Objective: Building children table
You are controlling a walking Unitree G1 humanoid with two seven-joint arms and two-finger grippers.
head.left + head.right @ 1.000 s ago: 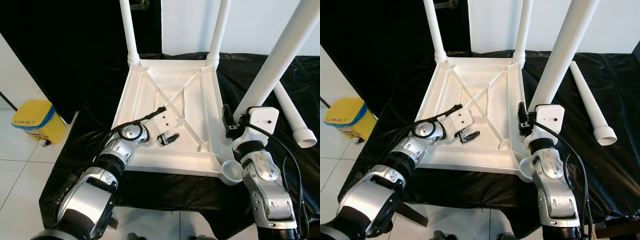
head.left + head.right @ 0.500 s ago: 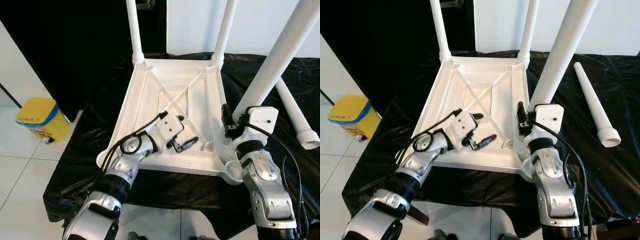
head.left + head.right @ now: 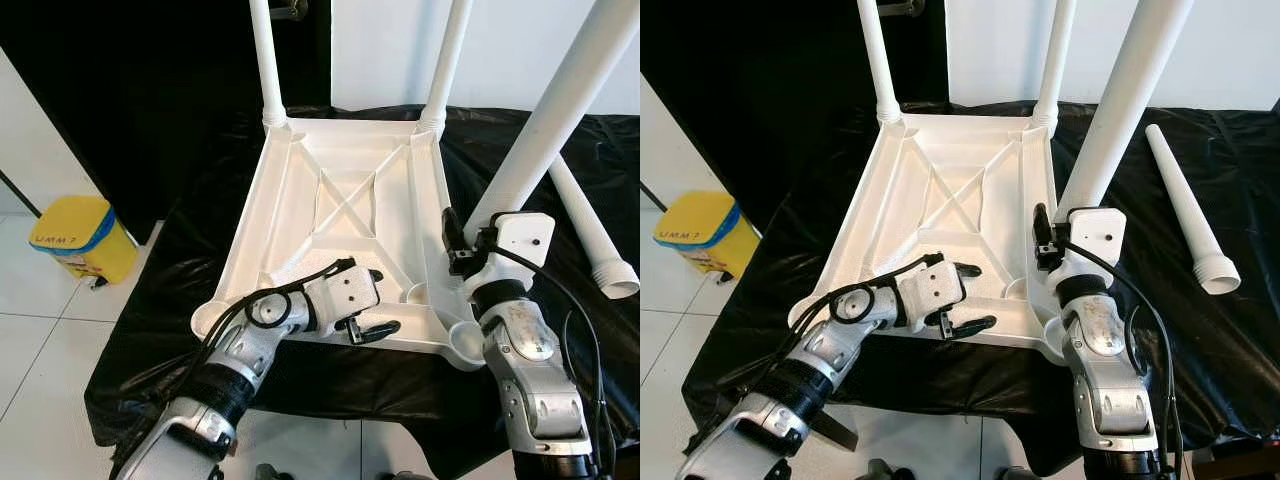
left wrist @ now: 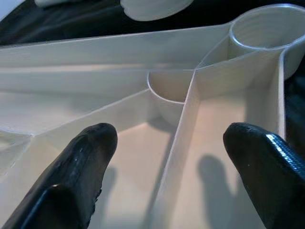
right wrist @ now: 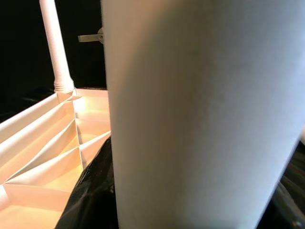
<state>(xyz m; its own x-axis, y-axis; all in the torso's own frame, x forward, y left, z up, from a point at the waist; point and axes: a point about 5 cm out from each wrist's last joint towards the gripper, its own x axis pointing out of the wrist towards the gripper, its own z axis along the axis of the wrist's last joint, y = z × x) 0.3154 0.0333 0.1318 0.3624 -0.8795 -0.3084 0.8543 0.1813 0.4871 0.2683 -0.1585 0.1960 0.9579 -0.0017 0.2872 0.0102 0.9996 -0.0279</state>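
Note:
The white plastic table top [image 3: 300, 210] lies upside down on a black cloth. Two white legs [image 3: 265, 60] [image 3: 447, 60] stand in its far corners. My right gripper [image 3: 468, 242] is shut on a third leg [image 3: 545, 120], held tilted beside the table top's right edge. That leg [image 5: 200, 114] looms close in the right wrist view. My left gripper [image 3: 372, 303] is open over the table top's near edge, its fingers [image 4: 81, 162] either side of a rib, nothing between them. A fourth leg [image 3: 590, 230] lies loose on the cloth to the right.
A yellow bin [image 3: 68, 240] stands on the white tiled floor at the left. The black cloth [image 3: 180, 250] hangs over the edges of the support under the table top. The near left socket [image 3: 205, 318] is empty.
My left gripper has moved from the middle of the table top toward its near edge and to the right, staying open. The right arm and its leg have stayed put.

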